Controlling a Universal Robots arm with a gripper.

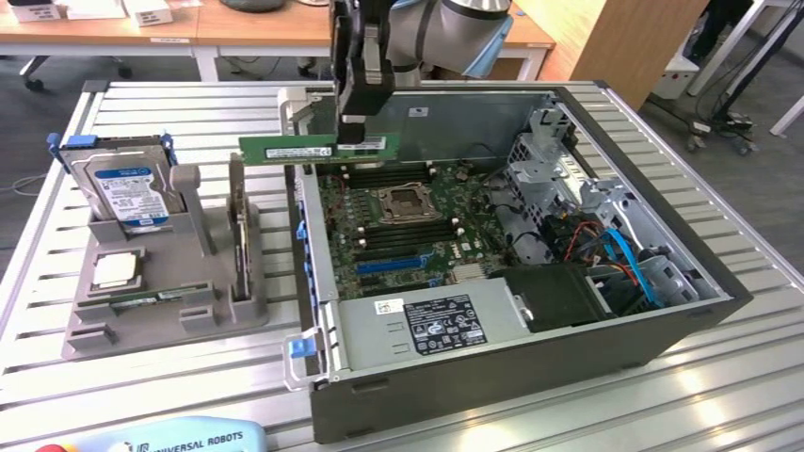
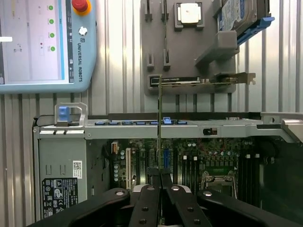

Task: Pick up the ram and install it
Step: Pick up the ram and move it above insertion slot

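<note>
Exterior view, near to far. Blue-and-white teach pendant lies at the near edge, 7 o'clock from the open-sided dark-grey metal computer case. Green motherboard sits inside. Grey plastic parts holder stands at 9 o'clock from the case, carrying a silver hard drive with blue label and a small square silver processor. Black gripper clamps narrowly on the long green ram stick, held level over the case's 10 o'clock corner, above the motherboard, not touching it.

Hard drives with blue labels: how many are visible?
1. The silver hard drive with a blue label stands in the grey plastic holder at the exterior view's left. Others may be hidden.
</note>
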